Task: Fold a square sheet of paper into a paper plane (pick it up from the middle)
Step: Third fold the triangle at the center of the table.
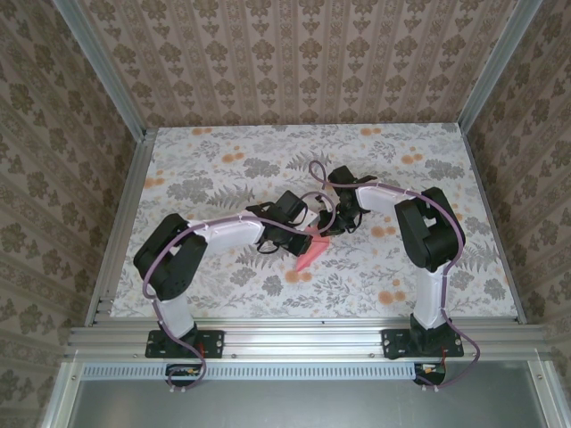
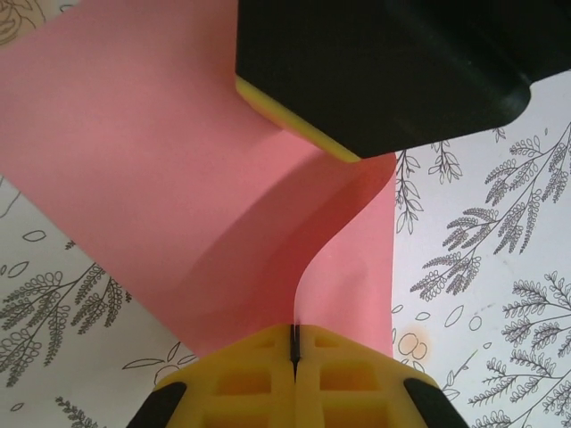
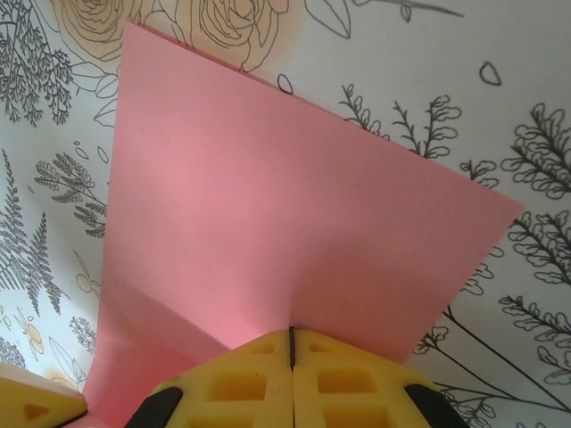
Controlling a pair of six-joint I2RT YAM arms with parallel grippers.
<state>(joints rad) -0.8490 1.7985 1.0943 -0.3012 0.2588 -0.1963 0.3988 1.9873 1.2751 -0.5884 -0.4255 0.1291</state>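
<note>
Two tools, the left tool [image 2: 294, 346] and the right tool [image 3: 292, 337], were clamped shut on the thin salmon-pink sheet of paper [image 3: 268, 205] between them.

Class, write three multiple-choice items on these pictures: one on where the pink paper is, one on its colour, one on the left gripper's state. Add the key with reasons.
1. Where is the sheet of paper?
A. at the far left corner
B. between the left gripper and the right gripper, near the middle of the table
C. inside a box

2. What colour is the paper?
A. blue
B. green
C. salmon-pink

3. How is the left gripper?
A. shut on the paper
B. wide open
C. holding a pencil

Key:
1 B, the overhead view shows it between the two wrists.
2 C, both wrist views show pink.
3 A, the left wrist view shows its fingers pinched together on the paper's edge.
</note>
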